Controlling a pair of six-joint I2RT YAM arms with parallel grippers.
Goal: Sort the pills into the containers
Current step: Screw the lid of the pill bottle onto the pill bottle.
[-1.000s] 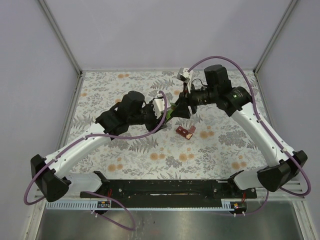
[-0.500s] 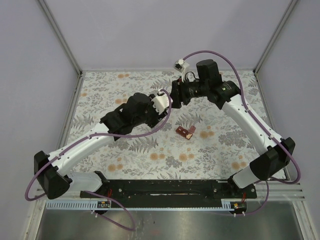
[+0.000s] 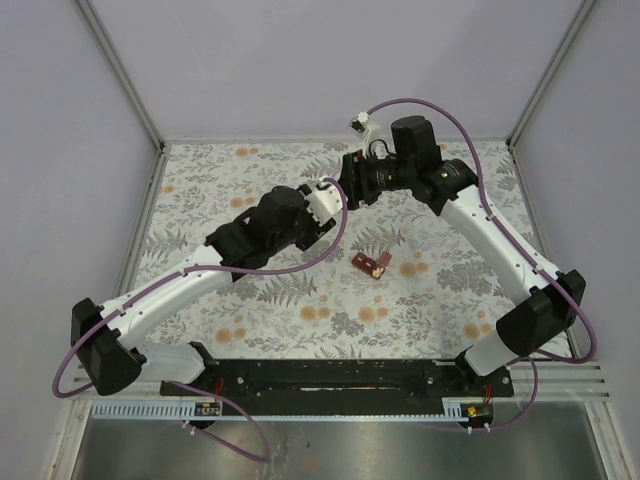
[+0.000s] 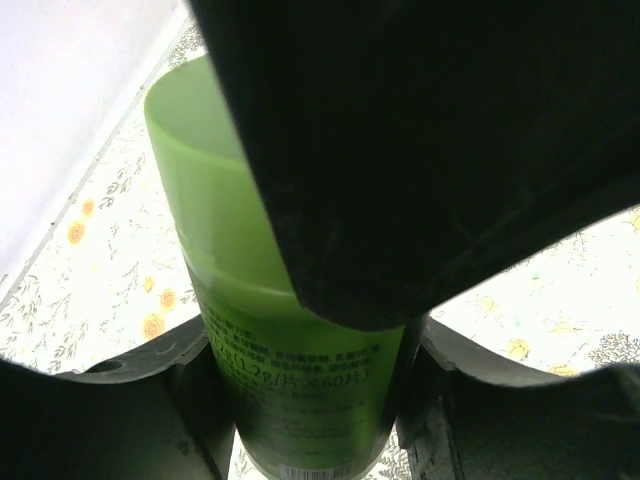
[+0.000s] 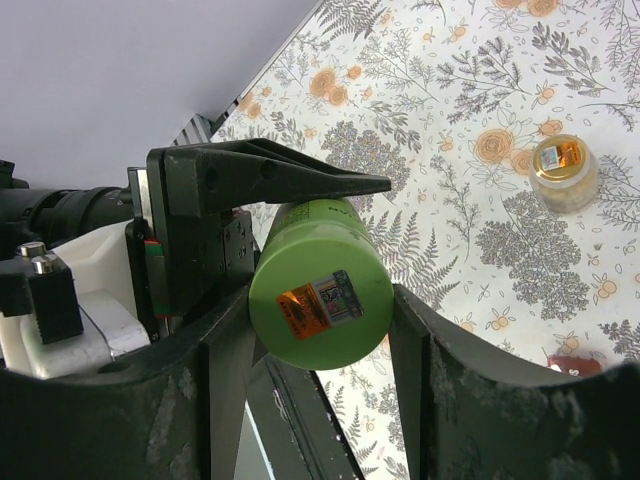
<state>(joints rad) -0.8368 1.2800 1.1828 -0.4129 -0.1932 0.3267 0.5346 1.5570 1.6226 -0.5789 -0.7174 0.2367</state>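
Bright green bottle (image 5: 320, 290) — orange-flowered, grey-fern cloth (image 5: 480, 100) — dark-red pill box (image 3: 370, 264).

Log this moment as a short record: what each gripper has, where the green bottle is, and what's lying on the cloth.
left gripper: shut on the green bottle, around its printed body
right gripper: shut on the same bottle, at the end with a sticker
green bottle: held between both grippers, above the floral cloth
small orange-lidded bottle: upright on the cloth, apart from both grippers
red pill box: on the cloth near the middle, not held
pills: some pale ones in the red pill box
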